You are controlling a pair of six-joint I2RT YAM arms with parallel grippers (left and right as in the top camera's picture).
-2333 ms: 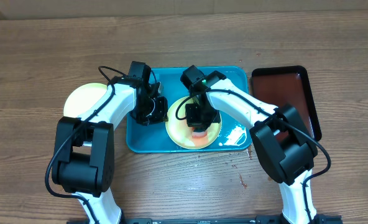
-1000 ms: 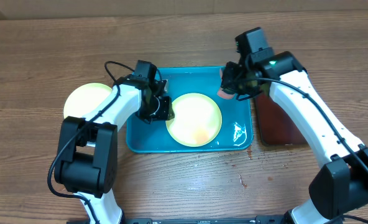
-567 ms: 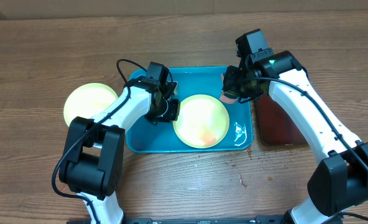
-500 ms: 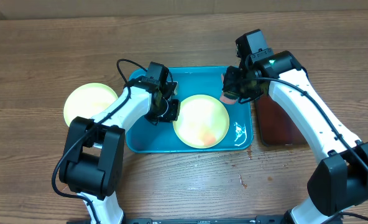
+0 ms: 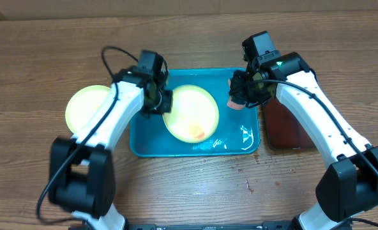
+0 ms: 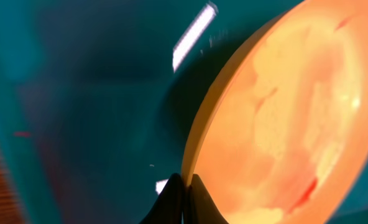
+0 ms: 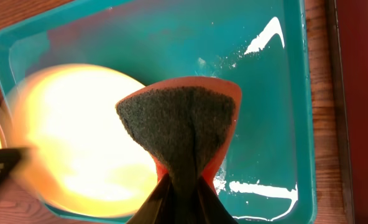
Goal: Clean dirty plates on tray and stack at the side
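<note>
Sliding left and toward the far edge of the tray point(image 5: 144, 142), the plate point(image 5: 190, 115) is no longer where it lay half a second ago, near the tray's middle. The left gripper point(image 5: 158, 101), which a second ago stood partly open beside the rim, is now closed tight on the plate's left rim. The left wrist view shows the fingertips point(image 6: 173, 198) meeting on that thin edge, and a shadow under it suggests that side is lifting off the tray floor. The left arm is blurred, so it is moving. An orange-red stain shows on the plate's near part, so it may not be fully clean. The right gripper point(image 5: 239, 96) scrubbed over the plate about two seconds ago. It has since pulled back to the tray's far right corner and has hardly moved in the last second, its jaws pinching the folded sponge point(image 5: 235, 102) clear of the plate. Wet streaks glint on the tray's right side. This looks like scrubbing giving way to transfer, with the plate probably headed for the side plate point(image 5: 87, 107), which lies on the table point(image 5: 36, 57) just left of the tray. The dark tray point(image 5: 273, 134) lies at the right under the right arm.
</note>
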